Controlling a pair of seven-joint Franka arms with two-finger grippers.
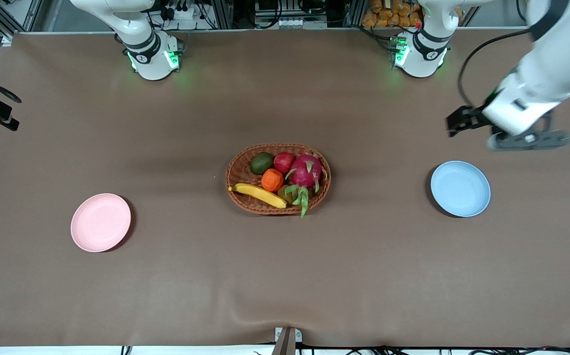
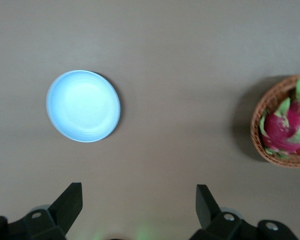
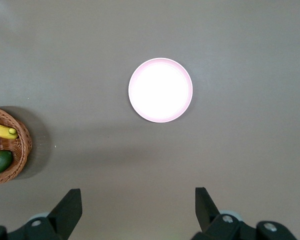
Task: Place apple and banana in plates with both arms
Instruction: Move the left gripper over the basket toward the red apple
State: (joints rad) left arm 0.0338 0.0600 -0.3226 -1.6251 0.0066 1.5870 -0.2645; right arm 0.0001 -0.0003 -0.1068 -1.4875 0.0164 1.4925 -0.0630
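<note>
The apple (image 1: 284,161) and banana (image 1: 259,195) lie in the wicker basket (image 1: 239,170) at mid-table, between the 2 plates: pink plate (image 1: 100,222) toward the right arm's end, blue plate (image 1: 460,188) toward the left arm's. The left gripper (image 2: 139,202) hangs high above bare table near the blue plate, fingers spread. The right gripper (image 3: 138,205), cut off in the front view, is also spread, seemingly high near the pink plate.

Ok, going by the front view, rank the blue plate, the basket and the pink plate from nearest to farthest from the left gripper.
Left gripper hangs open over bare table.
1. Blue plate, at the left arm's end, nearer the camera.
2. Basket, mid-table, holding the banana and apple.
3. Pink plate, at the right arm's end.
</note>
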